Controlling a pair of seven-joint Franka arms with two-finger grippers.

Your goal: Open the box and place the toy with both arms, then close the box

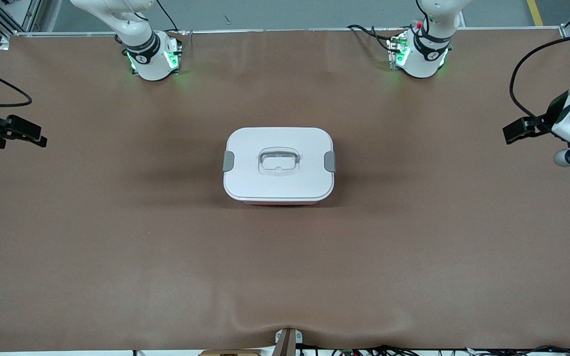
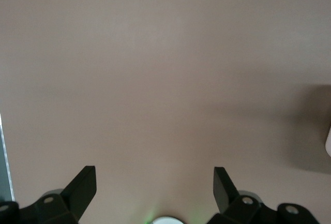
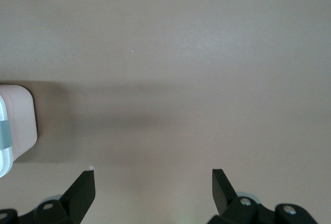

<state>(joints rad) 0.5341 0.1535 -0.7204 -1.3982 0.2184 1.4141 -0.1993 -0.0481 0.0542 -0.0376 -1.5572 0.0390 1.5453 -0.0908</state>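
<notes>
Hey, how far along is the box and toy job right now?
Nothing looks done: the rounded translucent pink plastic box sits mid-table with its white lid on and grey side clips down. No toy shows in any view. Nothing is in hand: the left end effector and right end effector wait open over bare table at their own ends. Opening, placing and closing all remain.

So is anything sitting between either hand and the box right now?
Nothing visible. The box sits closed mid-table with bare brown table toward both ends. The left hand and right hand hang open over the table's two ends, both clear of it. No toy is in view.
</notes>
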